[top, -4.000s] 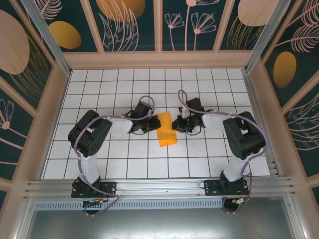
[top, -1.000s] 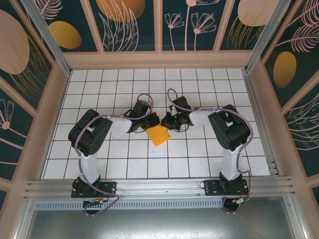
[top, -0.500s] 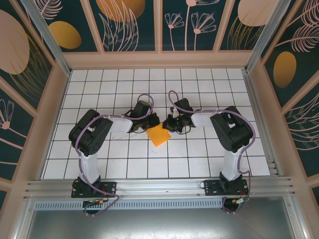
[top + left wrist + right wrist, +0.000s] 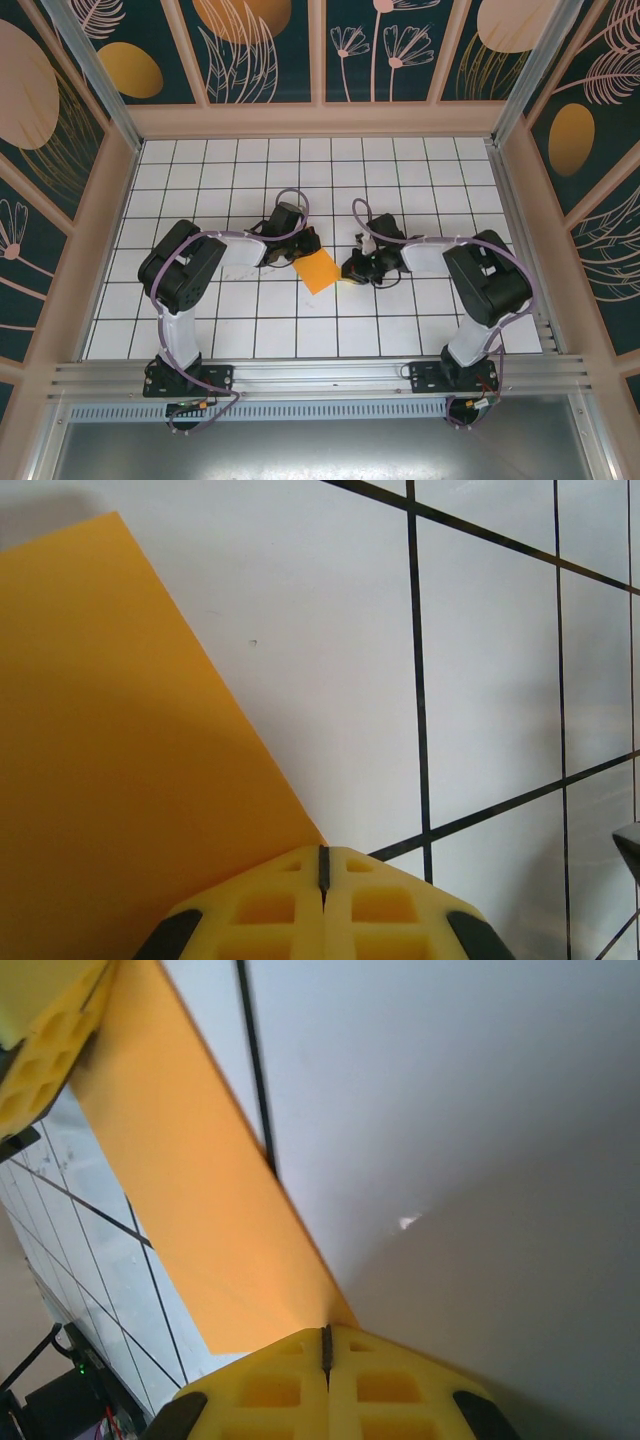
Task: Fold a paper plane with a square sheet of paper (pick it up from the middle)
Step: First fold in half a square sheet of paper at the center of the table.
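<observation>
Top external view: the orange paper (image 4: pixel 317 271) lies on the white grid table (image 4: pixel 200 180), directly between the 2 grippers. The left gripper (image 4: pixel 299 256) is closed, with its tips at the sheet's back corner. The right gripper (image 4: pixel 349 271) is closed too, touching the right corner. I cannot tell whether either one actually nips the paper. Both arms are equally near, and the line from one tip to the other runs along the sheet's back right edge.
</observation>
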